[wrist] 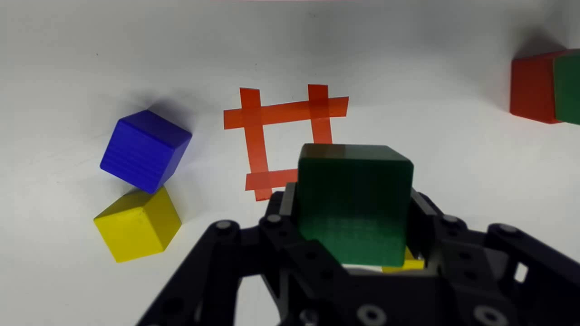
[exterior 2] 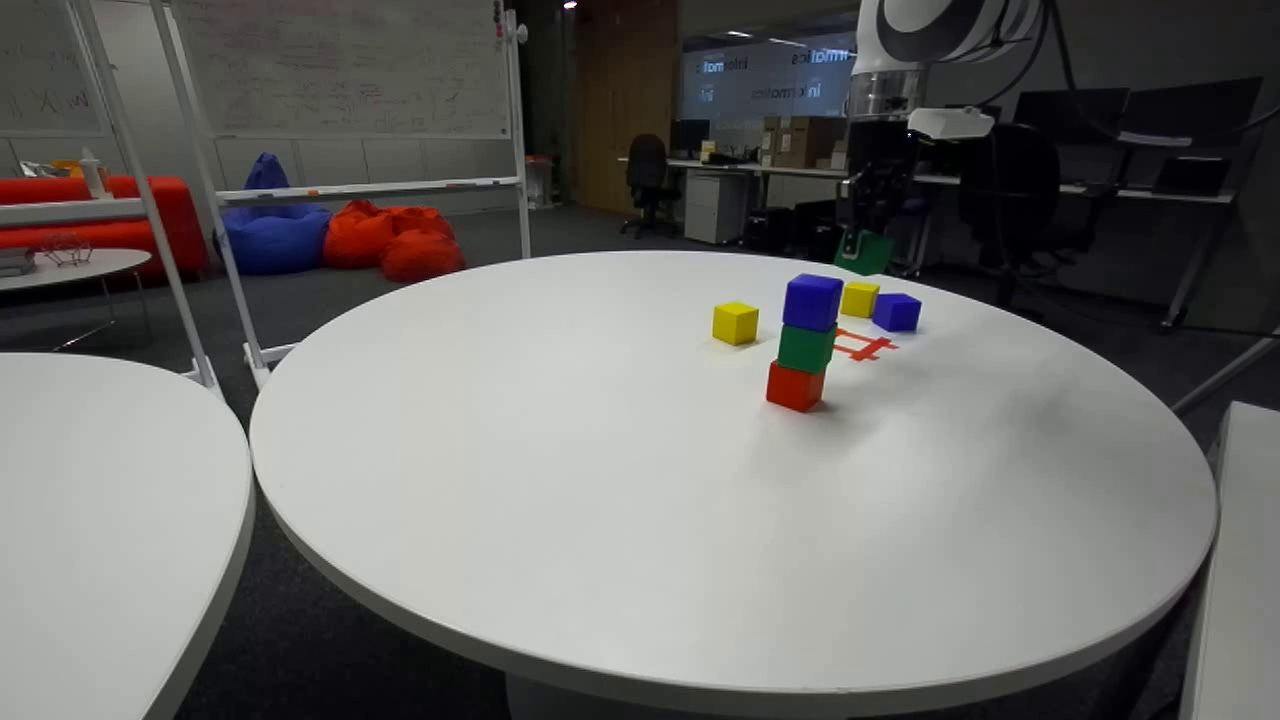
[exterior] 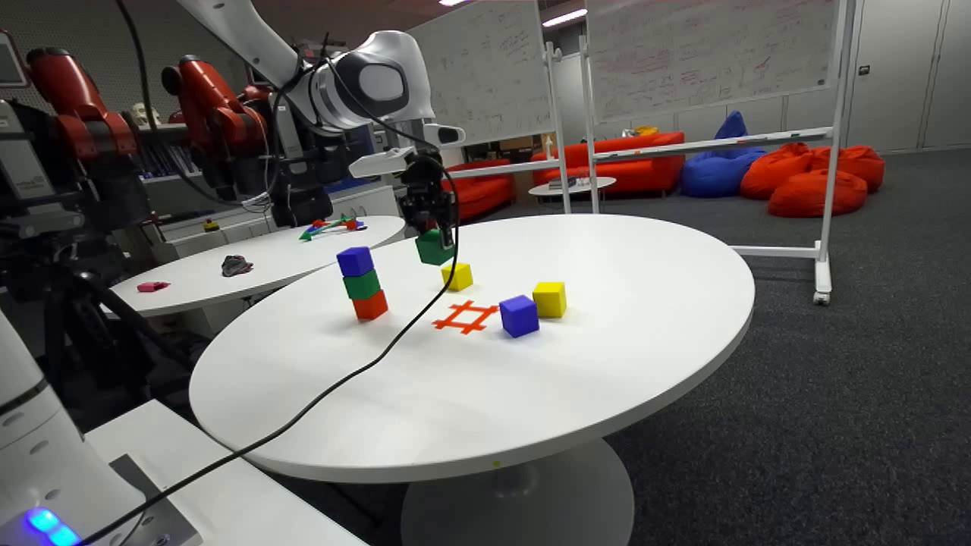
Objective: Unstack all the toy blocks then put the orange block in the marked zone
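Note:
My gripper (wrist: 353,206) is shut on a green block (wrist: 355,203), held above the table. In an exterior view the held green block (exterior: 432,249) hangs over a yellow block (exterior: 462,279). A three-block stack stands upright: blue block (exterior: 355,262) on top, green block (exterior: 362,286) in the middle, orange block (exterior: 371,305) at the bottom. The wrist view catches only part of that stack. The marked zone (wrist: 256,147) bears no block; the held block hides its lower right corner there. Beside the zone sit a single blue block (wrist: 140,149) and another yellow block (wrist: 131,231), close together.
The round white table (exterior 2: 560,520) carries all the loose blocks and the stack. A black cable (exterior: 334,393) crosses an exterior view in front of the table. A neighbouring white table (exterior 2: 110,520) stands close to its edge. Whiteboards (exterior: 705,53) stand behind.

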Robot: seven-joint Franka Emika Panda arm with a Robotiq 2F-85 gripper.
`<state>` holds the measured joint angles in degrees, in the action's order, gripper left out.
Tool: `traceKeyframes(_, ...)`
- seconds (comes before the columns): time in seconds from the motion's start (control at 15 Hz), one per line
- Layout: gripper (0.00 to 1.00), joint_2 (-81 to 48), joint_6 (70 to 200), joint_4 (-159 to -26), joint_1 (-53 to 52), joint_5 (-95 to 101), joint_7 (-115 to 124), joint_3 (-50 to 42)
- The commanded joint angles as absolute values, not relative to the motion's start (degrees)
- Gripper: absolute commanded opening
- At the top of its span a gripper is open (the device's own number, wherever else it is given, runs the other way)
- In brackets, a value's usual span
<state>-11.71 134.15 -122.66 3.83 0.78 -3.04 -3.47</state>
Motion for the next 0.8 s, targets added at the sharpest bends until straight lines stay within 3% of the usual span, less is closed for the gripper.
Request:
traceKeyframes(0.0, 0.31, -12.54, 134.00, -121.91, 3.97, 0.53, -3.60, -3.28)
traceKeyframes(0.73, 0.31, -13.10, 134.16, -121.69, 3.82, 0.83, -3.23, -3.24)
